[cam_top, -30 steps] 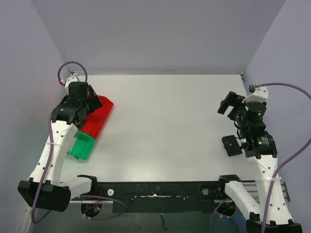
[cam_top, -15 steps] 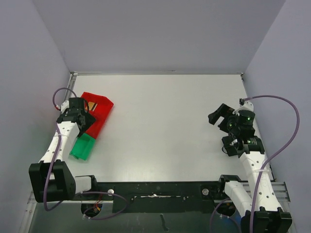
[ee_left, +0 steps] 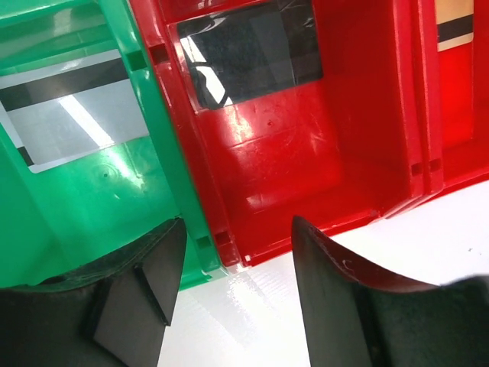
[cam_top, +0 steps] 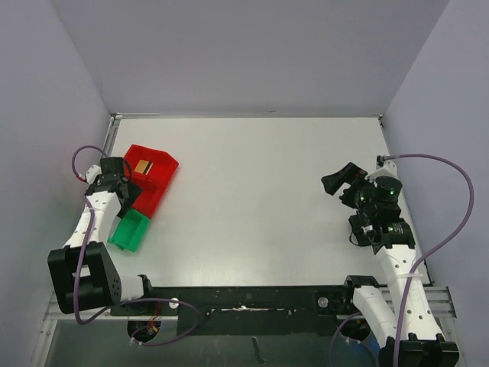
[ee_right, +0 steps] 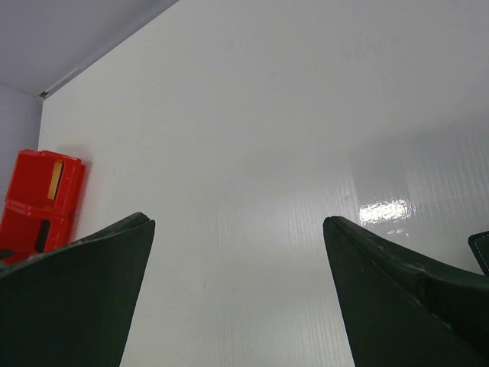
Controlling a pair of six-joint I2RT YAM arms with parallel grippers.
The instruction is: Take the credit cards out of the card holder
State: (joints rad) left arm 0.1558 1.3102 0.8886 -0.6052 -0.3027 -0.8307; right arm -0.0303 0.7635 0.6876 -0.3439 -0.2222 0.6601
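My left gripper [ee_left: 238, 229] hung spread and empty at the table's [cam_top: 252, 199] left edge: silvery-grey card [ee_left: 72, 107] in the green bin [ee_left: 92, 206], black card [ee_left: 248, 53] and gold card [ee_left: 456, 23] in red bins [ee_left: 321, 153]. My right gripper [ee_right: 237, 222] gaped empty near the card holder [ee_right: 481, 252], right edge.

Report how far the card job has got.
Looks done: the silvery-grey striped plastic card lies in the green plastic bin, the glossy black card and gold card in red plastic bins. In hand: nothing; left gripper and right gripper stand open, empty. Left: apparently nothing.

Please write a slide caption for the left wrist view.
Open left gripper facing a green bin with a silvery-grey card and a red bin with a black card.
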